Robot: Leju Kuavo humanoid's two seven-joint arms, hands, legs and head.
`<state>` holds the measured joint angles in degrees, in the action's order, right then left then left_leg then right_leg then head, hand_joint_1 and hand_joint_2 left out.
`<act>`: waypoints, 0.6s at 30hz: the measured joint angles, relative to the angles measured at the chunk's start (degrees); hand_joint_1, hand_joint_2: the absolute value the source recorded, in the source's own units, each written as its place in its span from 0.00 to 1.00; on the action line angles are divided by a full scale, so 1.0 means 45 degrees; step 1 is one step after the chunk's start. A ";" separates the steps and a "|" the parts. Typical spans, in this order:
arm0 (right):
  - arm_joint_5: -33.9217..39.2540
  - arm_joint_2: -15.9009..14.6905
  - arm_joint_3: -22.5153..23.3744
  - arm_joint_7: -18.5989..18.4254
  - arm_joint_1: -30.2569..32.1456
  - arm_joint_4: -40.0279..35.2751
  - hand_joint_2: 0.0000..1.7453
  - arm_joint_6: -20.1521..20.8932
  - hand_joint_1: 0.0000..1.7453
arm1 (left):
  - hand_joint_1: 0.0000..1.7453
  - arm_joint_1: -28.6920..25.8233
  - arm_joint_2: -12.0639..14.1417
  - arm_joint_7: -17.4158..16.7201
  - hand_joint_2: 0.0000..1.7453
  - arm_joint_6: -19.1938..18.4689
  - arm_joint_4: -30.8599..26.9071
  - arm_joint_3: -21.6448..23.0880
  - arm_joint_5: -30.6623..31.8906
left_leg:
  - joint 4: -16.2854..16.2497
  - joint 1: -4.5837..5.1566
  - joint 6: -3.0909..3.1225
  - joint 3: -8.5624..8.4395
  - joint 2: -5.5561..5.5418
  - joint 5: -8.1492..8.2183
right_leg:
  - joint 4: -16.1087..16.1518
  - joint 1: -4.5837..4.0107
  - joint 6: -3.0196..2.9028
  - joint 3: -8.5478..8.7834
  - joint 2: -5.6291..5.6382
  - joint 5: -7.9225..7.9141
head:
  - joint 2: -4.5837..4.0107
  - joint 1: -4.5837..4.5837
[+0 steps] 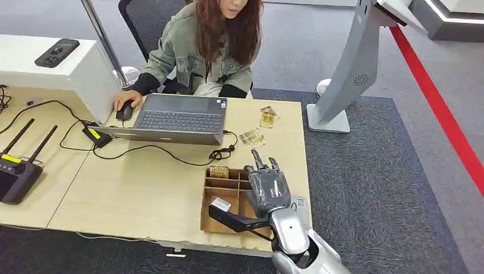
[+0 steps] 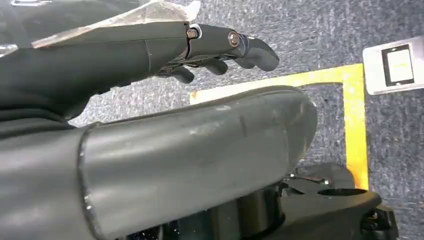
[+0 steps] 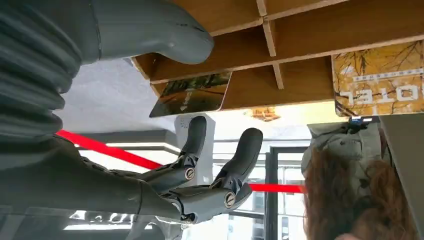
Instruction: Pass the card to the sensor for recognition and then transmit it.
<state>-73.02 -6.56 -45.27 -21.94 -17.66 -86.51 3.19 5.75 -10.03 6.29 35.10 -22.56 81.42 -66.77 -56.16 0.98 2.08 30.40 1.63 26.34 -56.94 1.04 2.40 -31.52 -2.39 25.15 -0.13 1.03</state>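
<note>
Two hands empty, cards lying on desk and in tray

Spreading across most of the head view, a pale wooden table is carrying everything in reach. Beyond its far right corner a grey sensor stand is rising from a flat base on the carpet. A person in a grey-green jacket is sitting at the far edge, one hand resting on a black mouse beside an open laptop. A black remote controller with two antennas is lying at the table's left end.

Near the front edge a compartmented wooden tray is sitting, and the right hand is hovering just over its right side, fingers apart and extended, holding nothing. One card is standing in the tray's far-left compartment; in the right wrist view its face is reading "HOTEL", shown upside down, over yellow leaves. Three more cards are lying loose on the table between the laptop and the stand.

Hanging above grey carpet with a yellow floor line, the left hand is keeping its fingers slightly curled and gripping nothing.
</note>
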 joint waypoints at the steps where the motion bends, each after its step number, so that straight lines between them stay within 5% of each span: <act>1: 0.0000 0.0005 0.0000 0.0000 -0.0009 0.0034 1.00 -0.0005 0.37 | 0.00 0.0002 0.0000 0.0020 0.00 0.0088 0.0000 0.0000 0.0034 | 0.0000 0.0000 0.0000 0.0000 0.0000 0.0000 | 0.0000 0.0000 0.0000 0.0001 0.0000 0.0000 | 0.0000 0.0000; 18: -0.0151 0.0185 -0.0010 -0.0005 -0.0301 0.0228 1.00 -0.0019 0.47 | 0.00 0.0053 0.0000 0.0438 0.00 0.0452 -0.0005 0.0000 0.0704 | 0.0000 -0.0001 0.0000 0.0000 0.0000 0.0000 | 0.0000 -0.0001 0.0000 0.0001 0.0000 0.0000 | 0.0000 0.0000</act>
<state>-73.70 -5.73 -45.31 -21.97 -19.02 -85.48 3.10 5.99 -10.03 8.26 37.13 -22.58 81.42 -63.60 -56.16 0.97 2.08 30.40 1.64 26.34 -56.94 1.04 2.40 -31.52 -2.39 25.15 -0.13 1.03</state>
